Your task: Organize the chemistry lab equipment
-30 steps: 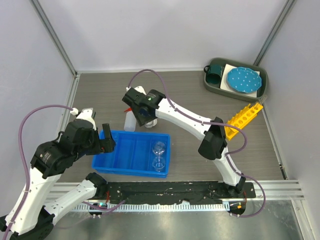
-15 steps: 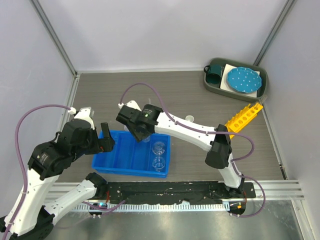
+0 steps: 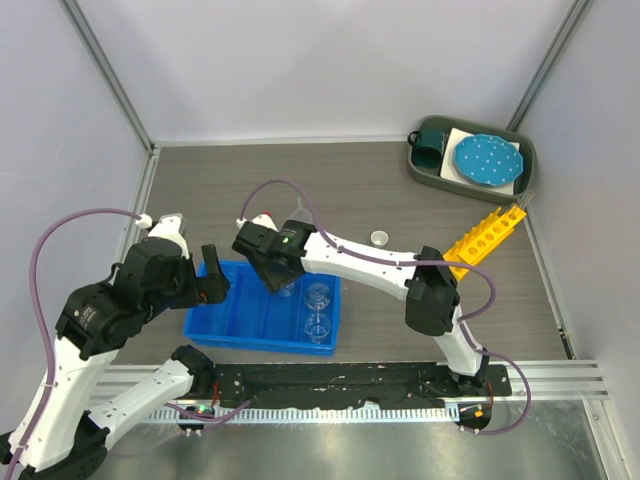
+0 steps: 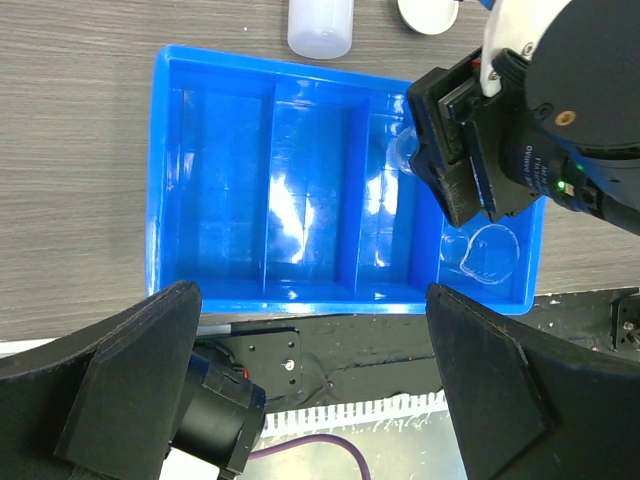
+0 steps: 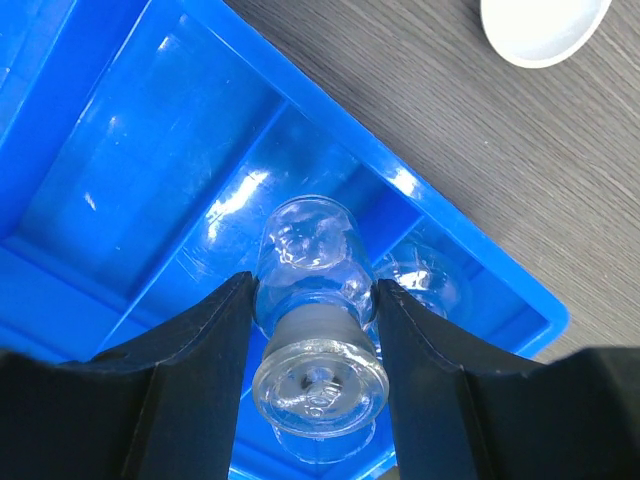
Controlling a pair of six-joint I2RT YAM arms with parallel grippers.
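My right gripper (image 3: 283,280) is shut on a clear glass flask (image 5: 315,300), gripped at its neck and held tilted over the compartment just left of the blue tray's rightmost one. The flask also shows in the left wrist view (image 4: 405,150). Two small clear beakers (image 3: 318,294) (image 3: 318,326) stand in the rightmost compartment. The white squeeze bottle (image 4: 320,25) stands just beyond the tray, mostly hidden by the right arm in the top view. A small white dish (image 3: 379,238) lies on the table. The yellow tube rack (image 3: 485,238) lies at the right. My left gripper (image 3: 213,278) is open and empty at the tray's left.
A green bin (image 3: 527,175) at the back right holds a teal mug (image 3: 430,145) and a blue dotted plate (image 3: 487,160). The tray's left and middle compartments (image 4: 215,200) hold nothing. Another white dish (image 5: 545,25) lies just beyond the tray.
My right gripper has moved with the flask from beside the squeeze bottle toward me, over the compartment just left of the tray's rightmost one. The left arm has barely moved.
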